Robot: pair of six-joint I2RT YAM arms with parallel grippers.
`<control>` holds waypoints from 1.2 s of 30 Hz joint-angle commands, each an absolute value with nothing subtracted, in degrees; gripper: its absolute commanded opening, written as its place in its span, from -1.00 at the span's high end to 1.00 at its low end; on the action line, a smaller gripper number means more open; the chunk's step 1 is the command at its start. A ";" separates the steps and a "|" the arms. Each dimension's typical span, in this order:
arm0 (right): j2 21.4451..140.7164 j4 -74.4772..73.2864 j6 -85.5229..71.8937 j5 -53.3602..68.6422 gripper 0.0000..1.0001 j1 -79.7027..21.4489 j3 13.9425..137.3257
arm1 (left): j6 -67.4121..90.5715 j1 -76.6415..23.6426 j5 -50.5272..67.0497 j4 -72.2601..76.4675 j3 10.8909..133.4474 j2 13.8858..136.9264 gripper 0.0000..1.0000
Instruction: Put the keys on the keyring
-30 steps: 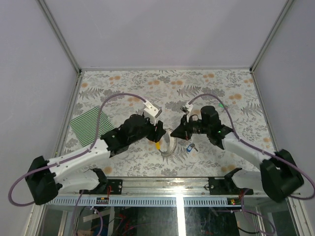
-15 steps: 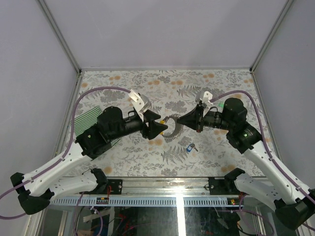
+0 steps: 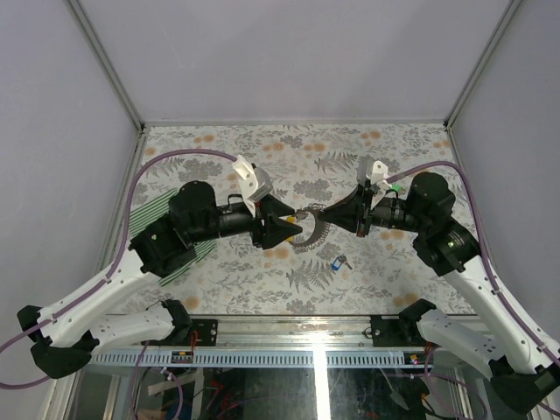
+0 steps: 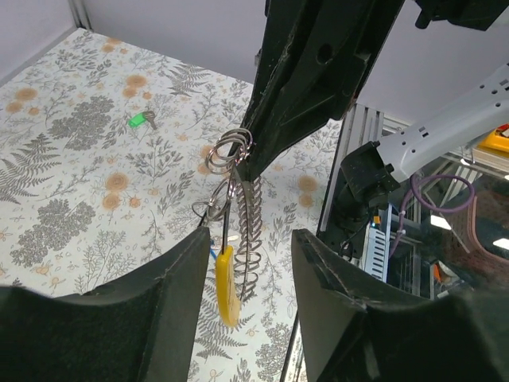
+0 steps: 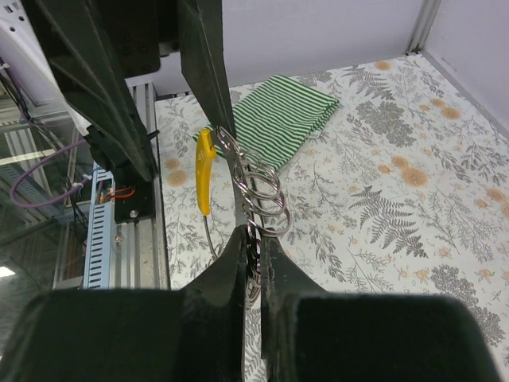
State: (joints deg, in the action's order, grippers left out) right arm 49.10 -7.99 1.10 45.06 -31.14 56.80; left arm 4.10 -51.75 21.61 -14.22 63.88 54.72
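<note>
— Fingers (image 4: pixel 171 294) of the left gripper (image 3: pixel 294 229), are they closed on something?

— No, they stand spread, and the keyring (image 4: pixel 253 215) hangs in the gap between them. One left fingertip touches the end of the ring or is just beside it. Whether it is hooked there, I cannot tell.

— So who carries it?

— The right gripper (image 5: pixel 254 253). Its fingers (image 5: pixel 231 290) are pressed together on the metal loop. The loop hangs in the air above the table, with the yellow tag (image 4: pixel 226 278) out level by the left fingers. I think it is held up like this so that the other arm can take it over.

— And the keys?

— Both lie on the table, not yet threaded. Seen from above, the blue key (image 3: pixel 337 262) is at 5 o'clock from the keyring and near it. The green key (image 4: pixel 141 120) is at 2 o'clock, further off, beside the right wrist. In my judgement the task is at an early part, because a key must be picked up first.

— What about the surface?

— The table (image 3: pixel 262 144) has a print of ferns and orange flowers. At 9 o'clock from the keyring, partly under the left arm, lies a striped cloth (image 5: pixel 278 115), green and white. Pale walls (image 3: pixel 289 52) close three sides, and a metal rail (image 3: pixel 306 357) runs along the near edge.
</note>
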 commanded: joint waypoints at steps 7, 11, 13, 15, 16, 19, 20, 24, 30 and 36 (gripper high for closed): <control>47.87 -6.58 1.26 48.95 1.00 -31.20 61.82 | -0.42 -52.03 26.91 -17.67 67.36 57.07 0.41; 47.36 -6.82 1.32 49.07 1.00 -31.20 62.24 | -1.94 -52.02 29.95 -18.85 67.95 56.95 0.50; 47.29 -6.77 1.28 49.54 1.00 -31.20 62.51 | -2.71 -52.03 30.93 -19.22 68.30 56.95 0.58; 47.42 -6.98 1.24 50.03 1.00 -31.25 62.91 | -3.23 -52.03 31.30 -19.46 68.68 57.00 0.68; 47.50 -7.21 1.29 50.23 1.00 -31.25 63.16 | -3.58 -52.03 31.63 -19.51 68.83 57.00 0.73; 47.50 -7.79 1.52 50.55 1.00 -31.20 63.56 | -3.98 -52.03 31.67 -19.47 69.48 57.17 0.93; 47.52 -8.09 1.71 50.54 1.00 -31.21 63.69 | -4.00 -52.04 31.67 -19.32 69.63 57.33 0.99; 47.38 -9.09 2.45 50.54 1.00 -31.20 64.00 | -3.85 -52.04 29.97 -17.81 69.07 57.25 1.00; 46.59 -10.66 3.05 48.25 0.29 -31.21 65.32 | -7.44 -52.09 28.89 -20.45 69.47 58.09 1.00; 43.08 -11.52 0.91 38.13 -0.11 -31.23 64.97 | -8.61 -52.08 19.13 -19.44 67.28 57.06 1.00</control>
State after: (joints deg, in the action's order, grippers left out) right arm 46.28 -12.38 2.59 45.71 -31.14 62.65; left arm -6.83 -51.72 26.85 -22.06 67.77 58.46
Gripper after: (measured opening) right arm 0.536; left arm 0.074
